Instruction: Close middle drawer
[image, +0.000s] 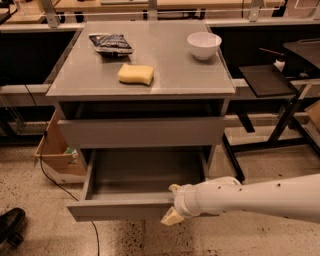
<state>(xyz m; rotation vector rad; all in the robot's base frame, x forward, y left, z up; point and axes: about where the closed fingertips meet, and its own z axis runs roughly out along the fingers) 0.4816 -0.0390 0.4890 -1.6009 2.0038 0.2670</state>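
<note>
The middle drawer (125, 211) is pulled far out of the grey cabinet, showing an empty grey box inside (145, 172) with low side walls. My gripper (171, 204) is at the right part of its flat front panel, on the end of the white arm coming in from the right. One cream fingertip (173, 189) shows at the panel's top edge and the other (169, 217) lies lower, in front of the panel. The fingers stand apart and hold nothing. Above it a taller grey drawer front (140, 132) stands nearly shut.
On the cabinet top (175, 75) lie a yellow sponge (135, 74), a dark snack bag (110, 43) and a white bowl (204, 45). A cardboard box (55, 152) stands on the floor at the left. A black stand (270, 80) is at the right. A black shoe (10, 225) is at bottom left.
</note>
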